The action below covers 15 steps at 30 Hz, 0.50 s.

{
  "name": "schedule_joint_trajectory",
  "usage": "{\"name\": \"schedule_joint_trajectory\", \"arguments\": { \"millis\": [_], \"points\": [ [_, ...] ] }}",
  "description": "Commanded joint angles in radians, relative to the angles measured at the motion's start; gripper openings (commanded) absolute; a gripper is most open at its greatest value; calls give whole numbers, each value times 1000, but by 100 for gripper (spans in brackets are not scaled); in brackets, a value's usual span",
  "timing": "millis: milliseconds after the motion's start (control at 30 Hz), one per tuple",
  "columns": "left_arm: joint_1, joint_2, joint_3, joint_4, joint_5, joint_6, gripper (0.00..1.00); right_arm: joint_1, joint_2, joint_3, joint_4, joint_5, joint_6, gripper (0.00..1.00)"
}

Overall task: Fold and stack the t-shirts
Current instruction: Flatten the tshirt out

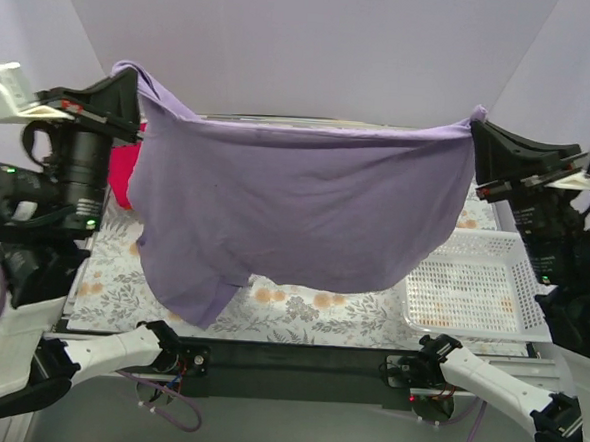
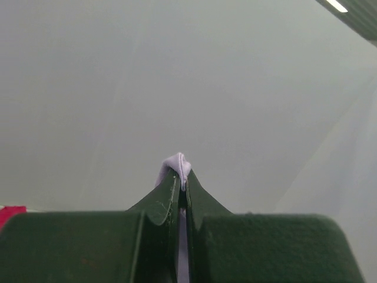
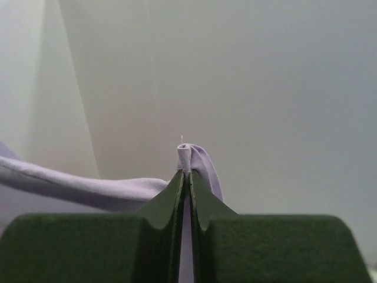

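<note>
Two ends of the purple shirt [image 1: 296, 201] are pinched tight — left hand [image 1: 135, 86], right hand [image 1: 477, 132] — spread above the worktop [image 1: 300, 307].

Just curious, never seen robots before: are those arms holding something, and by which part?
The lavender t-shirt, hanging spread between them; left gripper and right gripper each pinch an upper corner.

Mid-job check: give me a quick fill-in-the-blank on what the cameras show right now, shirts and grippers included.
1. The hanging t-shirt, pinched at its corners by the left gripper and the right gripper, is ____ in colour.
2. The red t-shirt peeks out from behind it on the robot's ____ side.
3. The white mesh basket sits on the side of the ____ arm.

Missing words: lavender; left; right.
</note>
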Motion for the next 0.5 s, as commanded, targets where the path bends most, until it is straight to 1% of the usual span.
{"name": "schedule_joint_trajectory", "arguments": {
  "millis": [0, 33, 67, 100, 167, 200, 233, 267, 300, 333, 367, 400, 433, 467],
  "points": [
    [-1, 42, -234, 151, -159, 91, 0, -2, 47, -107, 60, 131, -17, 1],
    [-1, 38, -289, 205, -187, 115, 0, -2, 57, -141, 79, 152, -15, 1],
    [-1, 39, -336, 256, -202, 135, 0, -3, 64, -212, 98, 178, -15, 1],
    [2, 45, -428, 361, -221, 180, 0, -3, 73, -245, 135, 231, -12, 1],
    [17, 91, -470, 395, -220, 180, 0, -6, 109, -334, 169, 314, -12, 1],
    [32, 114, -482, 401, -213, 173, 0, -26, 124, -362, 203, 330, -8, 1],
    [87, 160, -507, 387, -165, 127, 0, -43, 161, -380, 211, 332, 17, 1],
    [132, 186, -518, 370, -113, 81, 0, -69, 182, -412, 215, 300, 31, 1],
    [185, 214, -524, 323, -51, 32, 0, -129, 202, -428, 218, 275, 56, 1],
    [294, 279, -545, 317, 80, -11, 0, -160, 248, -440, 249, 252, 80, 1],
    [336, 318, -559, 319, 116, -53, 0, -190, 276, -451, 257, 217, 107, 1],
    [362, 361, -571, 361, 138, -50, 0, -244, 305, -458, 270, 205, 118, 1],
    [394, 457, -573, 378, 152, -39, 0, -264, 369, -455, 277, 203, 123, 1],
    [402, 510, -553, 391, 167, -13, 0, -279, 404, -448, 283, 198, 123, 1]
  ]
}}
